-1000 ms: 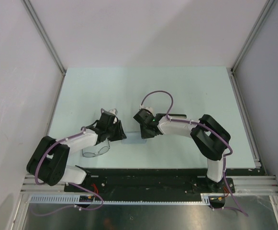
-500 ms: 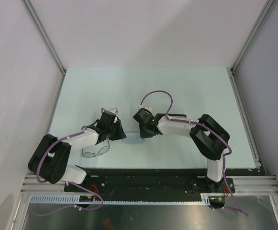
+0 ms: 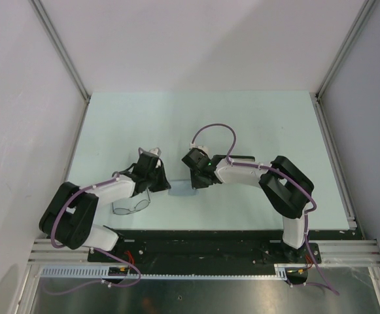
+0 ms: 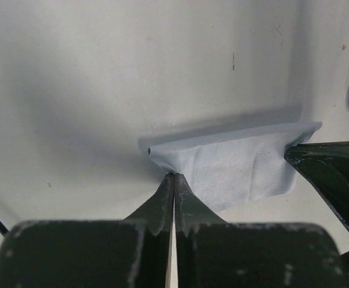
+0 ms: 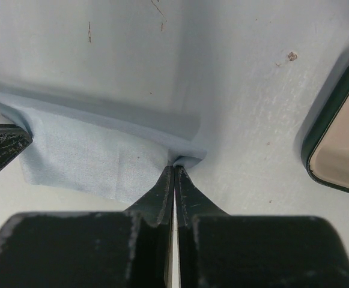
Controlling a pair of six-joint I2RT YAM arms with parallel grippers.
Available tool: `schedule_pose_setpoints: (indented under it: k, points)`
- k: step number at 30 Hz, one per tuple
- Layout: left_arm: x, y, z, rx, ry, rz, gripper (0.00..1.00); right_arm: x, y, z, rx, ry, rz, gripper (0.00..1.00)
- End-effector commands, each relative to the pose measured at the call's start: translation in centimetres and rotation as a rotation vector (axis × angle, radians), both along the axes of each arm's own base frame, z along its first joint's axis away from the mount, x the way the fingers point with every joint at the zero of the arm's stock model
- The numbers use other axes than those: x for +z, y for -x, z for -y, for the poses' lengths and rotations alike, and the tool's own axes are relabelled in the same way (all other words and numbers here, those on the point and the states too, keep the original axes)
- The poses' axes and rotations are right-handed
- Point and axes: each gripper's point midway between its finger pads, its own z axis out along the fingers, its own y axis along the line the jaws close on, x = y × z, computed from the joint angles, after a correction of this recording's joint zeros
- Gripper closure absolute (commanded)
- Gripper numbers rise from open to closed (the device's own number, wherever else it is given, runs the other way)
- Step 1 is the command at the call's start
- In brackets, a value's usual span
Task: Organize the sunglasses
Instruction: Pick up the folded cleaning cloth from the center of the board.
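Note:
The sunglasses [image 3: 132, 206], thin dark wire frames, lie on the table near the front edge, under my left arm. The pale blue cloth [image 3: 181, 190] is held between both grippers, folded, just above the table. My left gripper [image 4: 174, 176] is shut on the cloth's left corner [image 4: 162, 157]. My right gripper [image 5: 174, 168] is shut on the cloth's right corner [image 5: 189, 157]. The cloth shows in both wrist views [image 4: 234, 162] [image 5: 84, 150]. In the top view the left gripper [image 3: 165, 186] and right gripper [image 3: 197, 185] face each other across the cloth.
The black oblong case [image 3: 237, 159] lies open behind my right forearm; its edge and tan lining show at the right of the right wrist view [image 5: 342, 156]. The pale table [image 3: 196, 124] stretches back to the white walls.
Both grippers have shifted slightly, coming a little nearer each other, and have closed; the cloth has stayed in about the same place. The sunglasses have not moved.

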Motion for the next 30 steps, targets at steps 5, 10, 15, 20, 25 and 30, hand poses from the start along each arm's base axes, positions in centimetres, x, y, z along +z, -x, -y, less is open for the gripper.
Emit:
schedule_pose_setpoints:
  k: [5, 10, 15, 20, 25, 30]
  points:
    - [-1.1, 2.1, -1.1, -0.003, -0.057, -0.071, 1.0, -1.1, 0.9, 1.1, 0.007, 0.06, -0.021, 1.0]
    - [1.2, 1.3, 0.4, -0.021, -0.007, -0.013, 1.0, 0.8, 0.4, 0.9, -0.002, 0.033, 0.02, 1.0]
    - [2.5, 0.7, 1.2, -0.028, 0.02, 0.015, 1.0, 2.0, 0.0, 0.8, -0.013, 0.007, 0.043, 1.0]
    - [3.7, 0.4, 2.6, -0.048, 0.049, 0.035, 1.0, 3.0, -0.5, 1.5, -0.035, 0.01, 0.064, 1.0]
    - [5.4, -0.3, 4.5, -0.068, 0.071, 0.069, 1.0, 3.8, -1.2, 2.8, -0.071, 0.031, 0.089, 1.0]
    - [5.9, -0.9, 6.5, -0.098, 0.068, 0.078, 1.0, 4.1, -1.9, 4.5, -0.108, 0.074, 0.105, 1.0]
